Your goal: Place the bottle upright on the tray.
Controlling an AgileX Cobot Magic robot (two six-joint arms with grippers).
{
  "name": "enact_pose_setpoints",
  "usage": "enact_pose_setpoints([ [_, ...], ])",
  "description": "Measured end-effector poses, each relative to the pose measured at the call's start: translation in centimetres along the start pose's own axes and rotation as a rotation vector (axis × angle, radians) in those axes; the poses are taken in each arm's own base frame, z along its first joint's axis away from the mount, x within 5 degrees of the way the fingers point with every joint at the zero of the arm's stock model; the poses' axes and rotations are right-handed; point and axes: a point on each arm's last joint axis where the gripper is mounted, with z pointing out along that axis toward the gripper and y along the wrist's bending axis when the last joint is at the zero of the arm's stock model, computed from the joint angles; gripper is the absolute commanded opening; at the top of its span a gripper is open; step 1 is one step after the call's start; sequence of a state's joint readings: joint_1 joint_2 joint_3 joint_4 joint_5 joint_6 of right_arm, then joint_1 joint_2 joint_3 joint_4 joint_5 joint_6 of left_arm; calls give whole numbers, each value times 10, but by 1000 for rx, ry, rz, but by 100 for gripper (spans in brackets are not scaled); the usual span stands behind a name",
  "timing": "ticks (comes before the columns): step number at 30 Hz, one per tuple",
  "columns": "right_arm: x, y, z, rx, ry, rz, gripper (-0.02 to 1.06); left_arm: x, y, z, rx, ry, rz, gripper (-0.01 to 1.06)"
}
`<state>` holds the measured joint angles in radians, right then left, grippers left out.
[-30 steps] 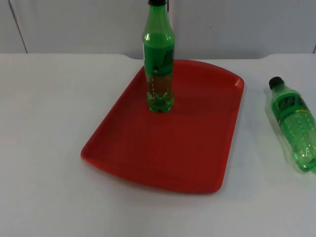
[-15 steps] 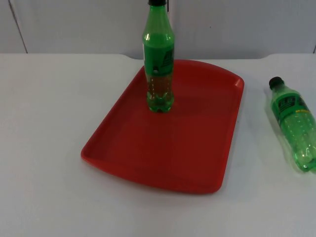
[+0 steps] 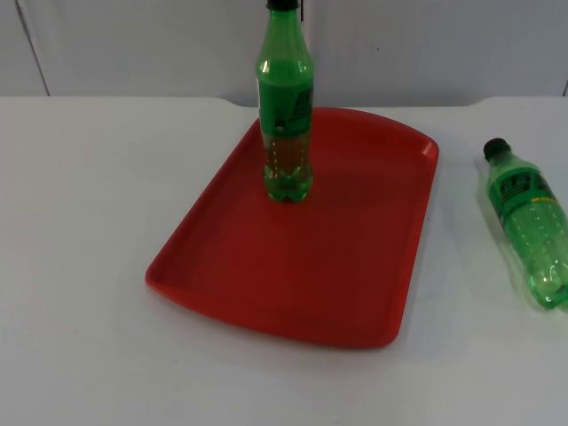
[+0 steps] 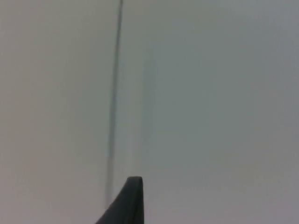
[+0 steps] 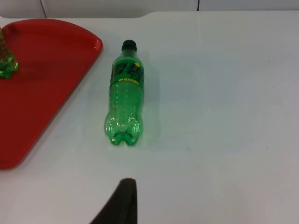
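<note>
A green bottle with a black cap (image 3: 285,106) stands upright on the far part of the red tray (image 3: 355,266). A second green bottle (image 3: 530,226) lies on its side on the white table to the right of the tray, cap pointing away. From the right wrist, this lying bottle (image 5: 124,100) is just ahead of my right gripper (image 5: 122,205), which hangs above the table a short way from the bottle's base. The tray's corner (image 5: 42,84) and the upright bottle's base (image 5: 5,60) sit beside it. My left gripper (image 4: 126,205) is moving, facing a plain pale surface.
The grey partition wall (image 3: 133,44) closes off the table's far edge behind the tray. Bare white table (image 3: 80,222) spreads left of the tray and along the front. A thin vertical seam (image 4: 114,93) runs down the surface the left wrist faces.
</note>
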<state>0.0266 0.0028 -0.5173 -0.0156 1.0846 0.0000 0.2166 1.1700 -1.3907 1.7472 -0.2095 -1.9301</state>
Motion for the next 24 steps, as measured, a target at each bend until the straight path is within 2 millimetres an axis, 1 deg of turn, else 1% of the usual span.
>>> enact_pose_setpoints([
  [3, 0, 0, 0, 0, 0, 0, 105, -7, 7, -5, -93, -36, 185, 105],
  [4, 0, 0, 0, 0, 0, 0, 105, -7, 7, -5, -93, -36, 185, 105],
  [6, 0, 0, 0, 0, 0, 0, 105, -8, 15, -9, -191, -47, 297, 105],
  [8, 0, 0, 0, 0, 0, 0, 105, -4, 26, -16, -320, -34, 410, 105],
  [9, 0, 0, 0, 0, 0, 0, 105, -4, 26, -16, -320, -34, 410, 105],
  [10, 0, 0, 0, 0, 0, 0, 105, -1, 30, -19, -365, -22, 432, 105],
  [13, 0, 0, 0, 0, 0, 0, 105, 17, 43, -26, -488, 53, 397, 105],
  [15, 0, 0, 0, 0, 0, 0, 105, 34, 49, -28, -525, 130, 331, 105],
  [16, 0, 0, 0, 0, 0, 0, 105, 34, 49, -28, -525, 130, 331, 105],
  [19, 0, 0, 0, 0, 0, 0, 105, 61, 52, -30, -526, 253, 247, 105],
  [21, 0, 0, 0, 0, 0, 0, 105, 75, 53, -32, -517, 317, 230, 105],
  [22, 0, 0, 0, 0, 0, 0, 105, 75, 53, -32, -517, 317, 230, 105],
  [24, 0, 0, 0, 0, 0, 0, 105, 88, 54, -34, -513, 376, 196, 105],
])
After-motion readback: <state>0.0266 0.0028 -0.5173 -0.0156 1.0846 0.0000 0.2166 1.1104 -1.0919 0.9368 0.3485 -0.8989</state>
